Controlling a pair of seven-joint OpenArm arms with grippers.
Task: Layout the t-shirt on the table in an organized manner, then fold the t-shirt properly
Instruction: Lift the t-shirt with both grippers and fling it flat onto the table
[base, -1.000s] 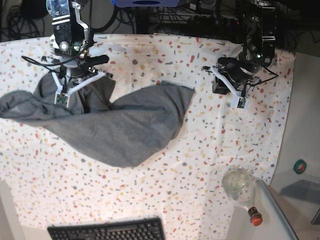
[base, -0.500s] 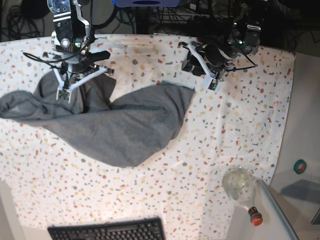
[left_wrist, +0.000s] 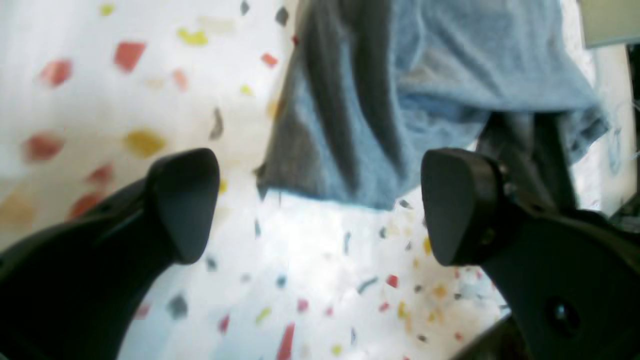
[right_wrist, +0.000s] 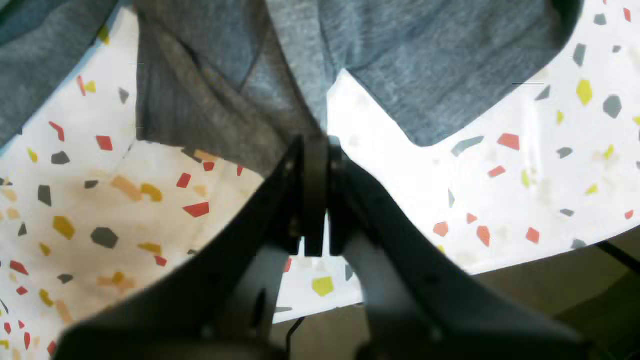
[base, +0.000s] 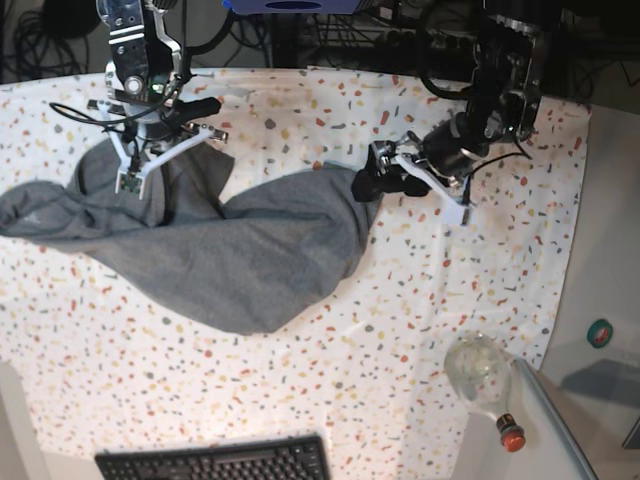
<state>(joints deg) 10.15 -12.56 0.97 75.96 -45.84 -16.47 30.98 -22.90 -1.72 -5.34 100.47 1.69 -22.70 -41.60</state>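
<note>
Left wrist view: your left hand (left_wrist: 320, 205) gapes before the crumpled heather-grey knit t-shirt (left_wrist: 425, 95); right hand (right_wrist: 315, 150) pinches fabric; closing short would grab only speckled surface (left_wrist: 310, 280)

Dark cables (base: 40, 40) tangle behind the far edge, a black keyboard (base: 215, 460) sits nearest, a clear bottle (base: 482, 377) lies right.
</note>
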